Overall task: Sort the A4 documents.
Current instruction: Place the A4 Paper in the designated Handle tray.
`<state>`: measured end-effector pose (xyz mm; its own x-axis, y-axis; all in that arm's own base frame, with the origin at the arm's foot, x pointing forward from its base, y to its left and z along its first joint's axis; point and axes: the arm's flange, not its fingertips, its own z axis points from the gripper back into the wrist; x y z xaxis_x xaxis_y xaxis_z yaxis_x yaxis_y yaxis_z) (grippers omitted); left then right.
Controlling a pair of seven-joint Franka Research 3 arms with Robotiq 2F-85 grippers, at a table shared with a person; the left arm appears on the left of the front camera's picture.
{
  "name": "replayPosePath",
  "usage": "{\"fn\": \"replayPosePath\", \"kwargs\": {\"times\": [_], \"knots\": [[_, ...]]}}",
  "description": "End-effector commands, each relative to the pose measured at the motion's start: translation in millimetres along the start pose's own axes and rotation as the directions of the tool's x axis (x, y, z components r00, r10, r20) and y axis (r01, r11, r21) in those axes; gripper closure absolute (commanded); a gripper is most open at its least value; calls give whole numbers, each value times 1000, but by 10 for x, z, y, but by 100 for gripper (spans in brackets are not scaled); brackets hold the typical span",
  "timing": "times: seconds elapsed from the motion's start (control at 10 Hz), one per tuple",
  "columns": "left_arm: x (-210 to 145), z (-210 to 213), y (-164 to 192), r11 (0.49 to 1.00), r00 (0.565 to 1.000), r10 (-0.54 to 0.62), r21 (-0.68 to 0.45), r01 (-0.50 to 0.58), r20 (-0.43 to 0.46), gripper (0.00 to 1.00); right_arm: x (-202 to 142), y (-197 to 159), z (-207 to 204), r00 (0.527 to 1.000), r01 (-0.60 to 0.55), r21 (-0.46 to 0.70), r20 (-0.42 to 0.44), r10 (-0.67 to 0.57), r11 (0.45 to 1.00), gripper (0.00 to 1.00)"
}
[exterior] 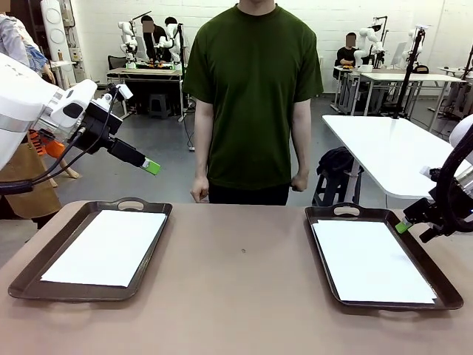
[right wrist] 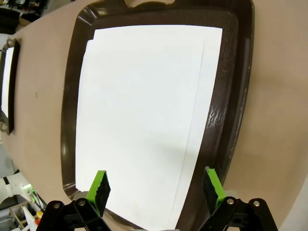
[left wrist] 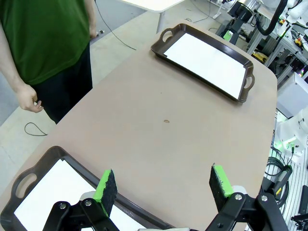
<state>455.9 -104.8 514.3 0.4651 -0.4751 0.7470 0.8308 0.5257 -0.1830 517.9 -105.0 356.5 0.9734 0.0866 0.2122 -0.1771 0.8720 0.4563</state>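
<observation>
Front view shows two brown trays on the table [exterior: 244,296]: the left tray [exterior: 29,277] below and ahead of the left gripper [exterior: 151,166], the right tray [exterior: 443,285] just beside the right gripper [exterior: 403,226]. White paper sheets [exterior: 107,248] lie flat inside both trays, and the table between them is bare, so I judge the sorting is nearly done or finished. In the right tray two sheets [right wrist: 144,120] lie overlapped, slightly shifted. The left gripper hangs high above its tray, tilted down; the right one hovers low at its tray's outer rim. Both have jaws spread wide and hold nothing. The person [exterior: 251,96] stands behind the table, hands [exterior: 199,190] down.
</observation>
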Motion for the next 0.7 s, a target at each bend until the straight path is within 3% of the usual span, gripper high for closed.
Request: {"fn": "replayPosePath", "kwargs": {"times": [0.0, 0.6], "knots": [[-3, 7, -2, 1000, 1000, -2, 0, 2, 2, 0, -6, -10, 2, 1000, -5, 3, 5, 5, 1000, 0], [-3, 7, -2, 1000, 1000, -2, 0, 2, 2, 0, -6, -10, 2, 1000, -5, 3, 5, 5, 1000, 0]]}}
